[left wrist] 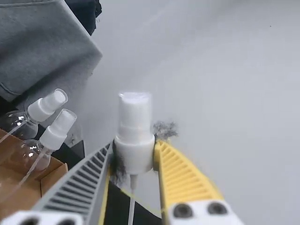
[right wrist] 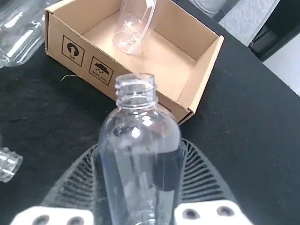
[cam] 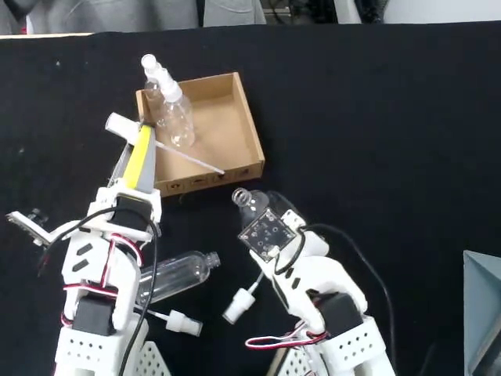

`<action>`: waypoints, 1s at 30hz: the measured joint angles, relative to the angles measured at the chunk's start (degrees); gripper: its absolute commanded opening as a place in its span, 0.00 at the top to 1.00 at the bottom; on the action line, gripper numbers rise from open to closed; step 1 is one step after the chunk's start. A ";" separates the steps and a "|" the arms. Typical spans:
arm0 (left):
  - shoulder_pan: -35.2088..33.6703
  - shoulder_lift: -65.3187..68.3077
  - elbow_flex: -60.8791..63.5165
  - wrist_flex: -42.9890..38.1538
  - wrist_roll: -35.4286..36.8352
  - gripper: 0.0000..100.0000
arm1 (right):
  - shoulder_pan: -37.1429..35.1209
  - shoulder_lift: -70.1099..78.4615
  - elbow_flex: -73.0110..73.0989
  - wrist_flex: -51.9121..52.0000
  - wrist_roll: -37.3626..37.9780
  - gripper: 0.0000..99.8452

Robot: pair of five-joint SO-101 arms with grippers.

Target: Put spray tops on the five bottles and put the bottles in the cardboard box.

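My left gripper (cam: 131,131) hangs over the near left corner of the cardboard box (cam: 235,117), shut on a white spray top (left wrist: 134,133) whose thin tube (cam: 192,160) slants across the box. Two clear bottles (cam: 171,106) with spray tops lean in the box's far left corner, with their white heads (left wrist: 51,117) close together. My right gripper (cam: 254,210) sits just in front of the box, shut on a clear bottle (right wrist: 140,150) with an open neck that points toward the box (right wrist: 154,61).
A clear bottle without a top (cam: 176,274) lies on the black table between the arms. Two loose spray tops (cam: 185,322) (cam: 239,305) lie near the front edge. A grey object (cam: 481,313) stands at the right edge.
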 measured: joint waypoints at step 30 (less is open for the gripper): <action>5.63 0.00 2.37 -0.09 -2.81 0.97 | -3.52 0.00 0.00 -0.09 0.00 0.95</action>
